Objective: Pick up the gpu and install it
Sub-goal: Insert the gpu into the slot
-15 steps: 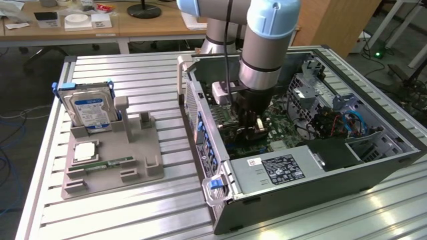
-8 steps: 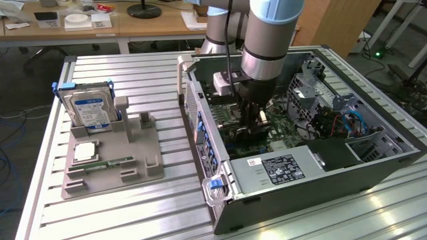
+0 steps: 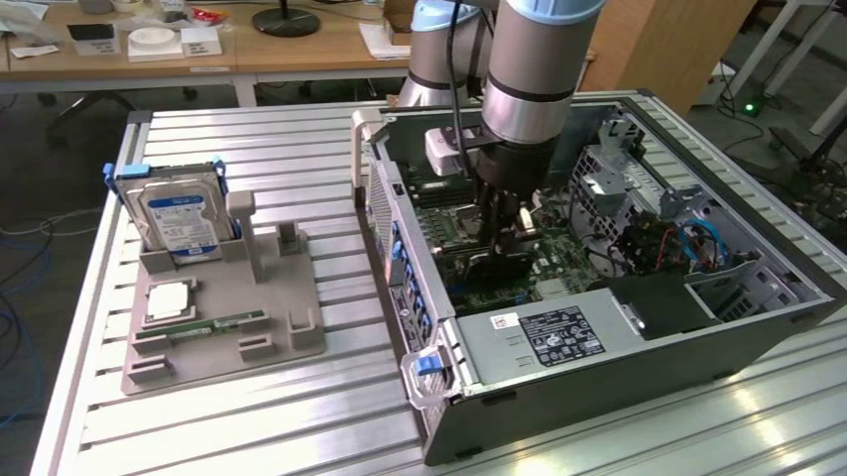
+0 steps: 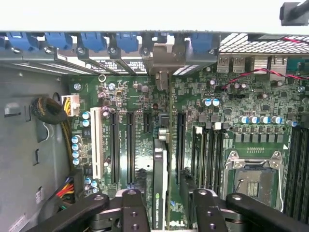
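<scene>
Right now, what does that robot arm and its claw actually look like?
The arm is a thick silver-grey tube with pale blue caps at the joints and a black band round it. A small white box sits at the wrist, with a thin black cable running up from it. The gripper is black, its linkage bars joined by round pivot pins.

The room is bright and the light is even. My worktop (image 3: 265,416) has shiny metal slats, and a white glare sits on them near the exterior view's right corner. Inside the computer case (image 3: 636,367) it is darker, with soft shadows under my arm. Close to my wrist, the green board (image 4: 231,111) looks clear, but my end effector (image 4: 164,208) looks dark and a bit soft.
</scene>
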You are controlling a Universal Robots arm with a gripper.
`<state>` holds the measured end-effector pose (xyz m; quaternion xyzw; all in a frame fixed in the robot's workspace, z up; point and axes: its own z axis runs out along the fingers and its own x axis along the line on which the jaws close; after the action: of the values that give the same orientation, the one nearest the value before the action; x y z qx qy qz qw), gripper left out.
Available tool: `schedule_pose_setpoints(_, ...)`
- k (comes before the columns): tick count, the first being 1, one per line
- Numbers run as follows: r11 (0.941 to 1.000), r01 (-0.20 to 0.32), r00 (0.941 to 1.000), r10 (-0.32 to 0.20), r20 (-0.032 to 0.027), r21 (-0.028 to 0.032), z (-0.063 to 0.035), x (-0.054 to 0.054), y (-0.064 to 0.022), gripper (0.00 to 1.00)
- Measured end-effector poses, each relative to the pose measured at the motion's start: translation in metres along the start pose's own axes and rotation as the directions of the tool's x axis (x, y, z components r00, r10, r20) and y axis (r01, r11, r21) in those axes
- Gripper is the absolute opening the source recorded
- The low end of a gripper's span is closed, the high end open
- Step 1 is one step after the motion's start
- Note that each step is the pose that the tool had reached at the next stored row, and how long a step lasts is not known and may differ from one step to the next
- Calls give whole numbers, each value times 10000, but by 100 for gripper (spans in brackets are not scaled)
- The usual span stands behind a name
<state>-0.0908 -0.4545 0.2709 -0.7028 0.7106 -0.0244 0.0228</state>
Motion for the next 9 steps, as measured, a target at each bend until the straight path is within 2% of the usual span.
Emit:
schedule_pose_setpoints(1,10000,0,10000,0,0,0,0,0,0,40)
schedule_pose_setpoints(3,10000,0,10000,0,-3,-2,-2,0,0,28)
schedule_pose_setpoints(4,10000,0,10000,0,-3,-2,-2,0,0,28)
schedule_pose_setpoints(7,10000,0,10000,0,-3,-2,-2,0,0,11)
schedule_pose_setpoints(9,10000,0,10000,0,-3,-2,-2,0,0,11)
